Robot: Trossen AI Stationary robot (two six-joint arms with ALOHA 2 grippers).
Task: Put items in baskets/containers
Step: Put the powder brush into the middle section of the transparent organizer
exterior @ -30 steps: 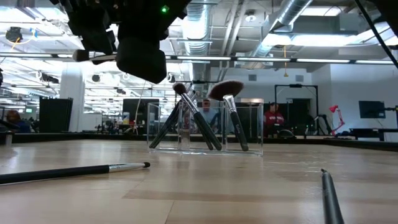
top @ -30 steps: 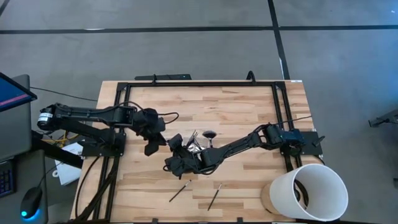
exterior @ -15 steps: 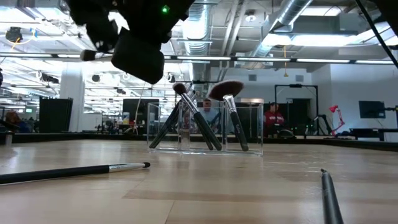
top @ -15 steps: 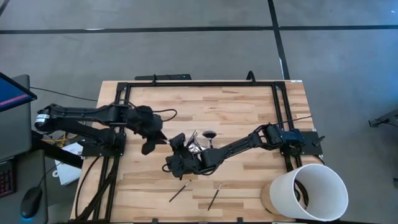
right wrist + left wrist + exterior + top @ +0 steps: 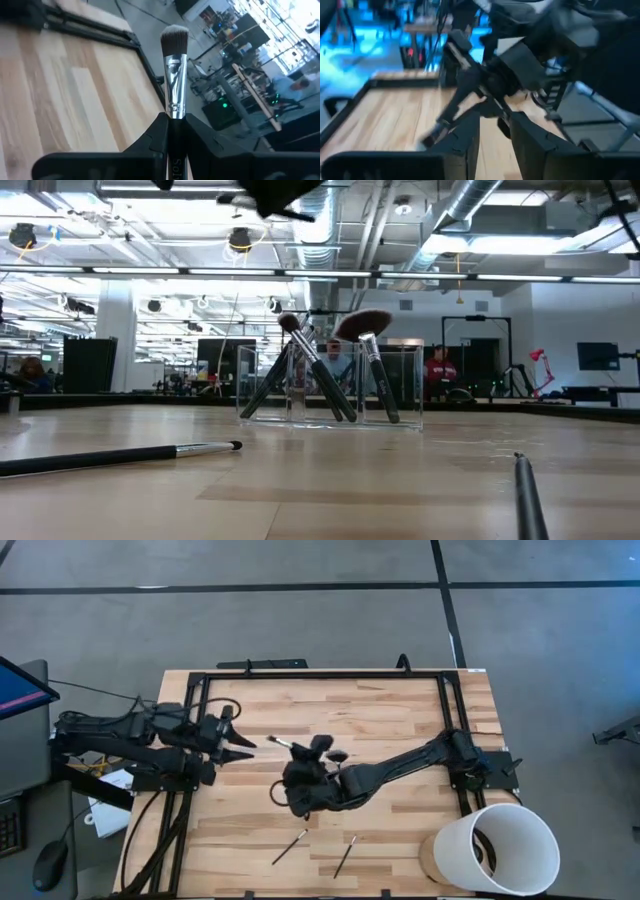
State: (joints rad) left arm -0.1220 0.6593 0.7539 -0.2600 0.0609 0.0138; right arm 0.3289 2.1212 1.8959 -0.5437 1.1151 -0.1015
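The right wrist view shows the right pincer squeezed on one brush, head pointing away, so it can be carried to the clear tray close by. The left pincer waits off to its side, fingers a little apart, holding nothing. Two more brushes lie on the bench near the right pincer. The tray holds about four.

Black handle, silver ferrule, dark bristles tipped white on the brush pinched in the black right gripper. Pale striped wood on the table beneath it. White bucket well away.
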